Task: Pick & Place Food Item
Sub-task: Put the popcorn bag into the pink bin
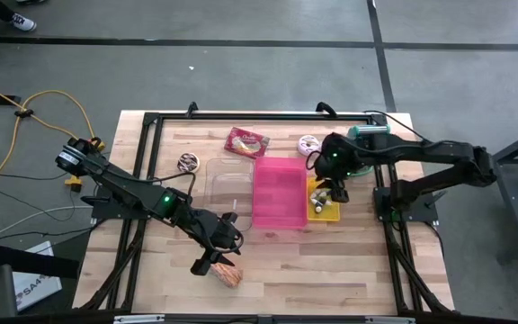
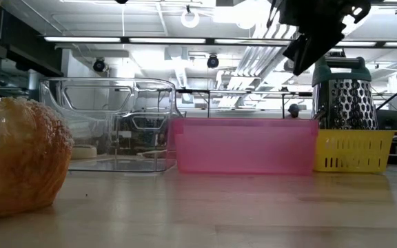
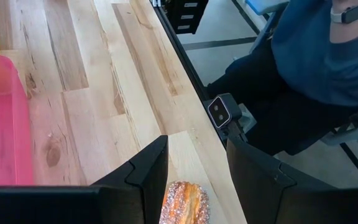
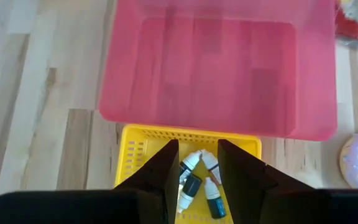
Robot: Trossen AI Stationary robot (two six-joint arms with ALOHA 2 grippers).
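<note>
One sugar-crusted golden pastry (image 1: pixel 228 274) lies at the lower centre of the high view. Mid-frame sit one translucent pink plastic bin (image 1: pixel 279 193), one clear plastic container (image 1: pixel 227 187) and one yellow perforated basket (image 1: pixel 325 206). Several small dark dropper bottles (image 4: pixel 199 185) lie in that basket.

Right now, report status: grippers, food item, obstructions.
Left gripper open, over the sugared pastry at table's near edge. Right gripper open, above yellow basket. Pink bin empty; nothing blocking.
</note>
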